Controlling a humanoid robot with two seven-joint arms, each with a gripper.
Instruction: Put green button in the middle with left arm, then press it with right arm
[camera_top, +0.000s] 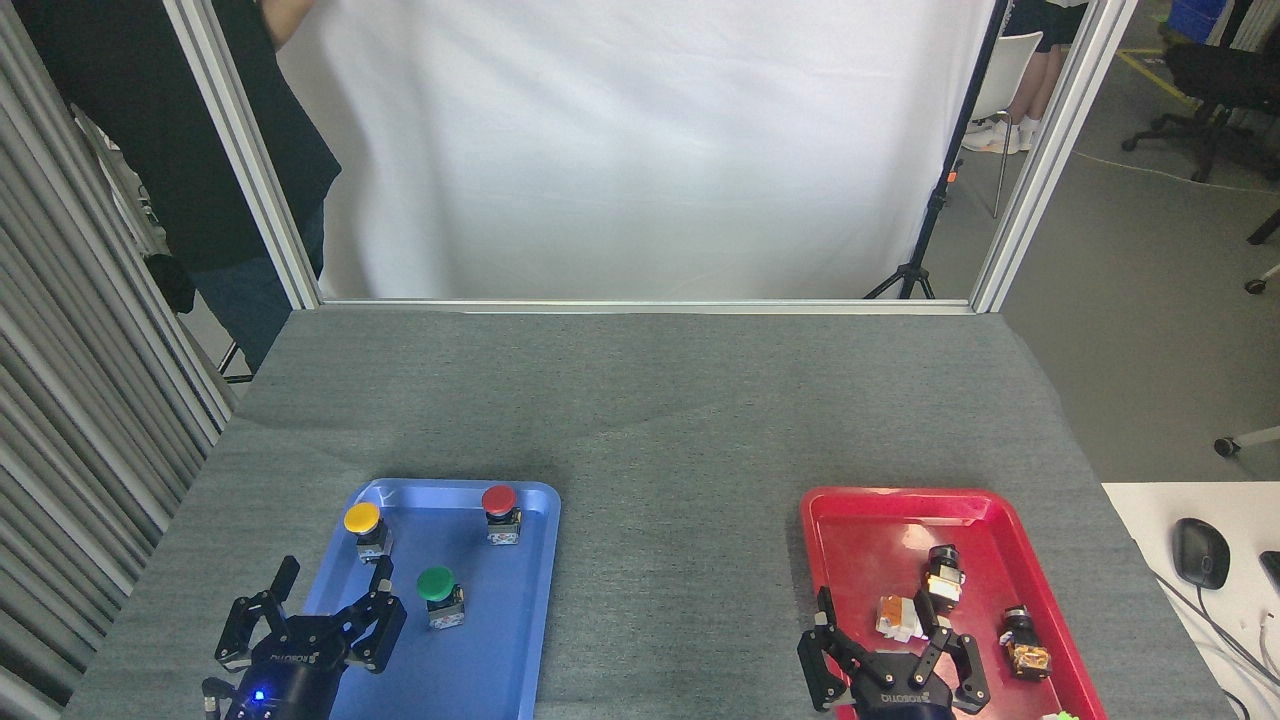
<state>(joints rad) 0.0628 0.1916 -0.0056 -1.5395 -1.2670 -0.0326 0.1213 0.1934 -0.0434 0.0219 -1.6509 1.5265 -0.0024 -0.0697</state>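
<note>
The green button (437, 585) stands upright in the blue tray (520, 640), its cap up and its square base on the tray floor, nearer to me than the yellow-capped button (362, 518) and the red-capped button (499, 500), which sit towards the tray's far rim. My left end effector (315, 620) hovers at the tray's near left edge with its two fingers spread and nothing between them; the green button lies just ahead of it and to its right, close but not touching. That makes my left arm by far the nearer one. My right end effector (893, 655) is well apart, over the near end of the red tray (860, 510), fingers likewise spread and empty. The middle (680, 560), the bare grey tabletop between the two trays, lies to the right of the button, so I judge the carry to be a short move rightward.
</note>
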